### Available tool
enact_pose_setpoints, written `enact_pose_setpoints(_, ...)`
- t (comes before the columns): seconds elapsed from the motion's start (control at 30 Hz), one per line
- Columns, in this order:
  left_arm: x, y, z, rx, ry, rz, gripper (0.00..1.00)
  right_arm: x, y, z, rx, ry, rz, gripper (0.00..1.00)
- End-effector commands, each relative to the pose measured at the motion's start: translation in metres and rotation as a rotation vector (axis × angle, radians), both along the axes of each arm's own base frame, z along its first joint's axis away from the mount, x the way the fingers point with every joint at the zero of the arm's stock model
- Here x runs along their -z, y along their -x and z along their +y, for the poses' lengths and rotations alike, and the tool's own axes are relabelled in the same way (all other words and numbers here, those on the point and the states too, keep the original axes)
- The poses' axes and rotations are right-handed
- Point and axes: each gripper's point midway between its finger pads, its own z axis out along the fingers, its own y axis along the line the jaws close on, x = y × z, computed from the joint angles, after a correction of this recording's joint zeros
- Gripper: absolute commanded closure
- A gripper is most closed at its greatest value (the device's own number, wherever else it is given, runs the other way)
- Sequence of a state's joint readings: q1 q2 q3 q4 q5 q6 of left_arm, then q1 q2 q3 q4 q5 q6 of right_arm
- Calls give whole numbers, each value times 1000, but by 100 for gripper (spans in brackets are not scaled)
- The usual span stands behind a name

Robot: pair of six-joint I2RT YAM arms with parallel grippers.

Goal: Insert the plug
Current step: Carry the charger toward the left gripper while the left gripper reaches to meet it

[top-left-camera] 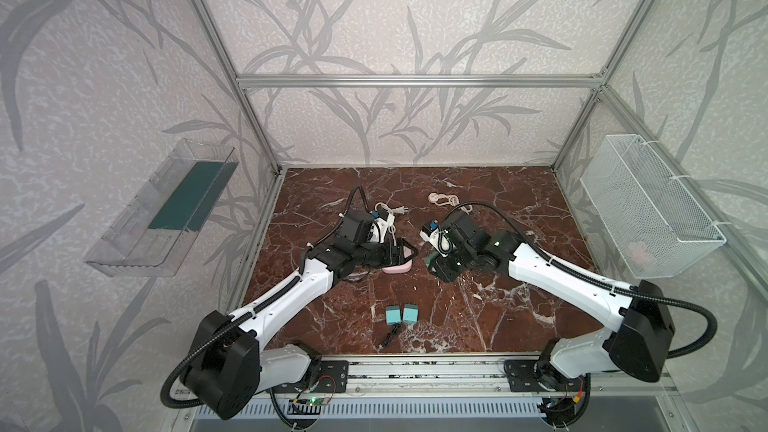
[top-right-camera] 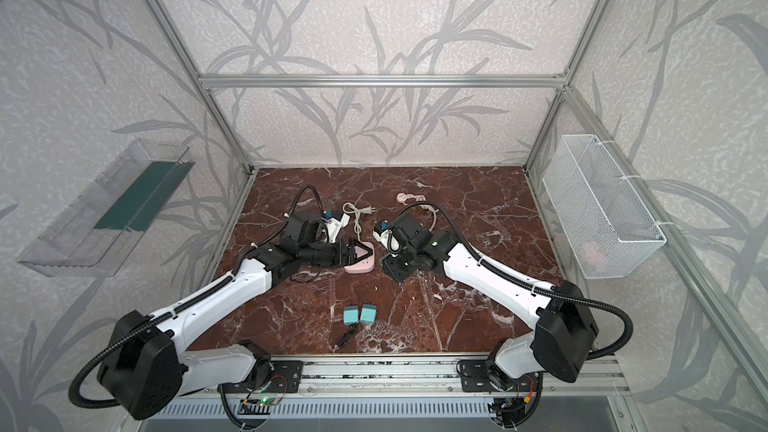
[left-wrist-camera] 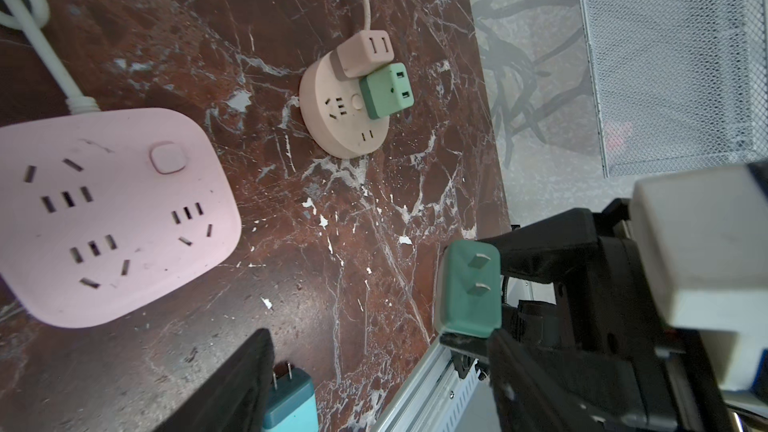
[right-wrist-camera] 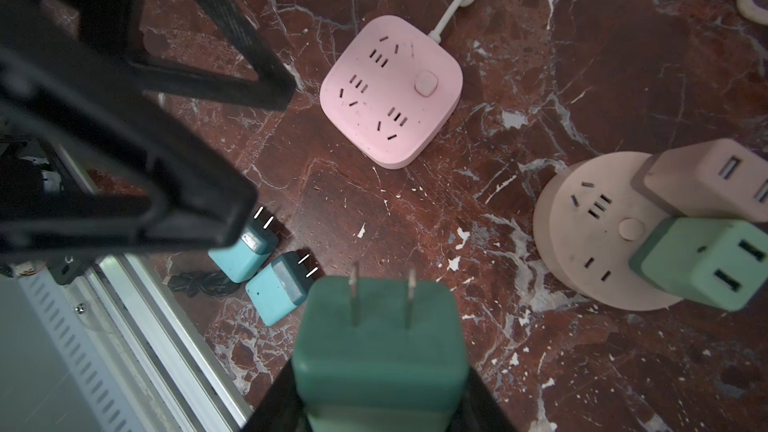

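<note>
My right gripper (right-wrist-camera: 380,392) is shut on a dark green two-prong plug (right-wrist-camera: 380,347), held above the table with its prongs pointing away from the wrist. The same green plug (left-wrist-camera: 467,288) shows in the left wrist view, clamped between black fingers. A pink square power strip (top-left-camera: 397,268) (right-wrist-camera: 390,91) lies flat mid-table, all its sockets free. My left gripper (top-right-camera: 361,253) hangs open well above the table, holding nothing. Both of its fingers (left-wrist-camera: 232,388) show in the left wrist view. The two grippers face each other, a short gap apart.
A round beige socket (right-wrist-camera: 590,234) (left-wrist-camera: 336,118) carries a pink and a light green adapter. Two teal chargers (top-left-camera: 401,313) (right-wrist-camera: 278,288) and a black cord lie near the front rail. A white cable (top-left-camera: 390,214) trails behind the strip. A wire basket (top-left-camera: 648,209) hangs on the right wall.
</note>
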State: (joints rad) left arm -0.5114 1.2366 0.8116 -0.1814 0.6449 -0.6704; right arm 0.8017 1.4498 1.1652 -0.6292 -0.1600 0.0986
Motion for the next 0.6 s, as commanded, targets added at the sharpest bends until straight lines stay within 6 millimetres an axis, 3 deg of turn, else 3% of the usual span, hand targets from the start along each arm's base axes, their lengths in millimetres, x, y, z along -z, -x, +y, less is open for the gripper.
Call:
enact_pose_setpoints(0.0,-24,6,-10,37,85,-48,21,-14,-2,13,-34,-69,18,100)
enact_pose_setpoints(0.57,-15,4,-17,55,90,-27,33,-14,-3,23,-60,-79,58,100)
